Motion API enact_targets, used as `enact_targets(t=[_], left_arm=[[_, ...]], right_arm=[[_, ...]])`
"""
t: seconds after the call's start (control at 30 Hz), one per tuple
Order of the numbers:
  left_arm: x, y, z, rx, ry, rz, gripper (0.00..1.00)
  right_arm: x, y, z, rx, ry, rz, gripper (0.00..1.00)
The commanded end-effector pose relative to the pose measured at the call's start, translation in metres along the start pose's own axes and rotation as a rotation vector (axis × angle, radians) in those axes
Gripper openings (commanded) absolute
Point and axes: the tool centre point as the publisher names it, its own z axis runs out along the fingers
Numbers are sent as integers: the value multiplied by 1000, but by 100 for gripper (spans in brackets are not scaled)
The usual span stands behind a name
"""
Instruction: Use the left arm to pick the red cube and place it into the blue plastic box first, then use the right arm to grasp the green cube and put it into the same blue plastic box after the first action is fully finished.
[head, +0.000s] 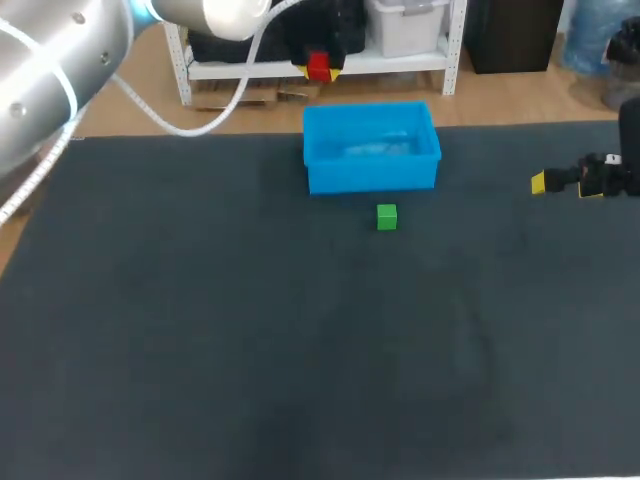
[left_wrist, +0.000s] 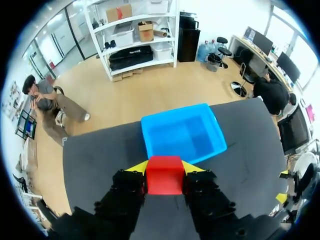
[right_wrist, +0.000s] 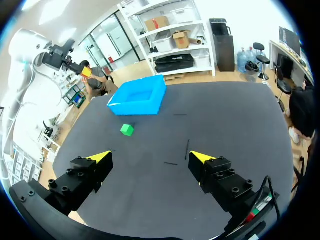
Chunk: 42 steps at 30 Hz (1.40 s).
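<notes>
Step one: left jaws clamp the small red cube, raised just short of the blue plastic box; next, centre over it and release; small green cube sits on the dark bench; right jaws open.

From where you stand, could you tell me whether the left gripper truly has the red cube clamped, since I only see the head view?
Observer: Yes; the left wrist view shows the red cube between the fingers of the left gripper, both touching it from opposite sides.
Operator: Thanks. Where is the box from there?
Observer: The blue plastic box lies just ahead of the fingertips, with nothing visible inside.
Operator: And the right gripper?
Observer: In the right wrist view the right gripper is wide open, nothing between its fingers; the green cube lies well ahead, beside the box.
</notes>
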Motion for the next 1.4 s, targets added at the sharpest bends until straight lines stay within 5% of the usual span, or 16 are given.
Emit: enact_targets(t=[0.03, 1.4], left_arm=[[-19, -6, 4, -8, 29, 8, 0], [-56, -11, 56, -23, 62, -7, 0]], right_arm=[[0, 0, 0, 1, 1, -1, 100], [0, 0, 0, 1, 1, -1, 100]])
